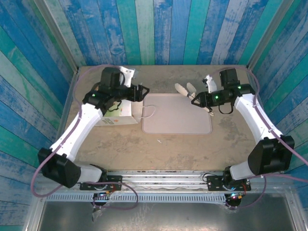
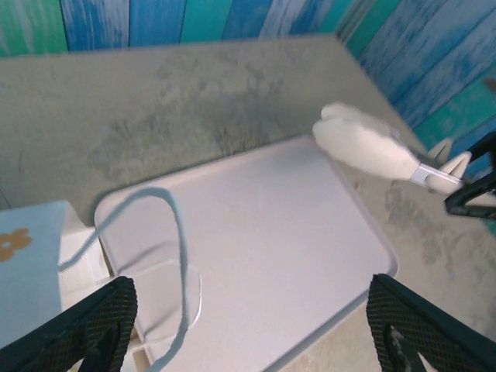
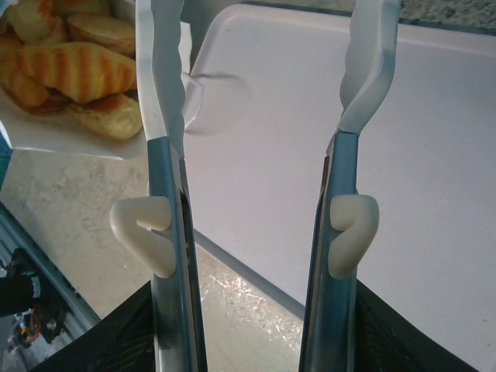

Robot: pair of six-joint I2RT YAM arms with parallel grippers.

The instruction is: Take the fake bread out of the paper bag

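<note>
Sand-coloured desk (image 1: 192,144) is carrying everything we are working with, and the pale pink tray (image 1: 175,115) is lying flat in the middle of it. The white paper bag (image 1: 115,117) is sitting just beside the tray's left edge, partly under our left arm, with its printed side showing from above. Our left gripper (image 1: 144,91) is hovering over the far-left corner of the tray, close to the bag's mouth; its fingers are standing wide apart with nothing between them. Our right gripper (image 1: 198,99) is reaching in from the right over the far side of the tray and is gripping a pair of tongs (image 1: 185,90) by their metal arms. The tongs' white tips are standing apart, pointing toward the bag and pinching nothing. The fake bread (image 3: 77,70) is lying inside the bag's open mouth, several golden, ridged pieces crowding together on the white paper. One thin cord handle (image 2: 174,225) is looping out of the bag onto the tray.
</note>
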